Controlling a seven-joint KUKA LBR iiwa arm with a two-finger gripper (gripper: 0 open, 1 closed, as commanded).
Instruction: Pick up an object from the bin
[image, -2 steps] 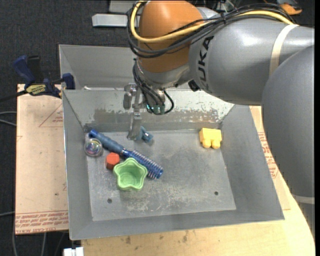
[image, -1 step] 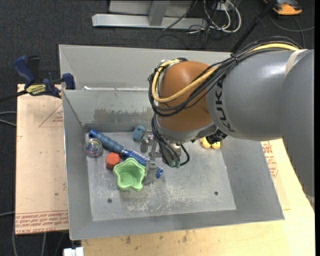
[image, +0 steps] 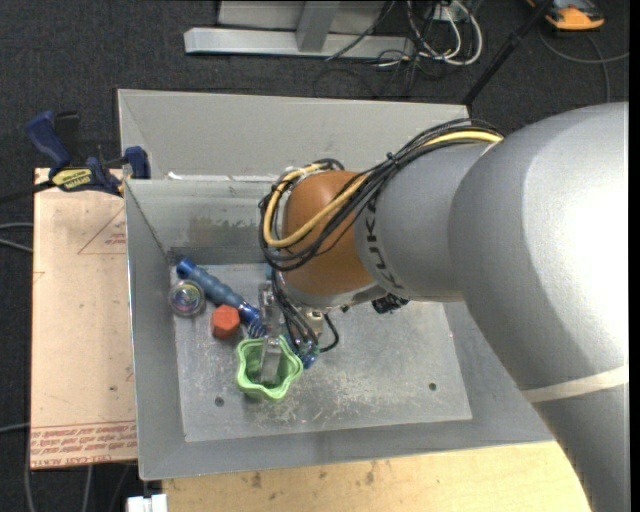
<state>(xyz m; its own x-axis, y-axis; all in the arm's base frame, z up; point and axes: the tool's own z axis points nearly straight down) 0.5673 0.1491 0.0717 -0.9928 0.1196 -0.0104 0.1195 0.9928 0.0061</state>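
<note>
Camera view: the jaws sit low inside a green scalloped cup, lower left of centre in the bin; their spread cannot be told. The cup looks unlifted, so closing and raising remain.

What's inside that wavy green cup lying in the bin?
The end effector dips down into the green cup, its tip inside the rim. Whatever else may lie at the cup's bottom is covered by it.
</note>
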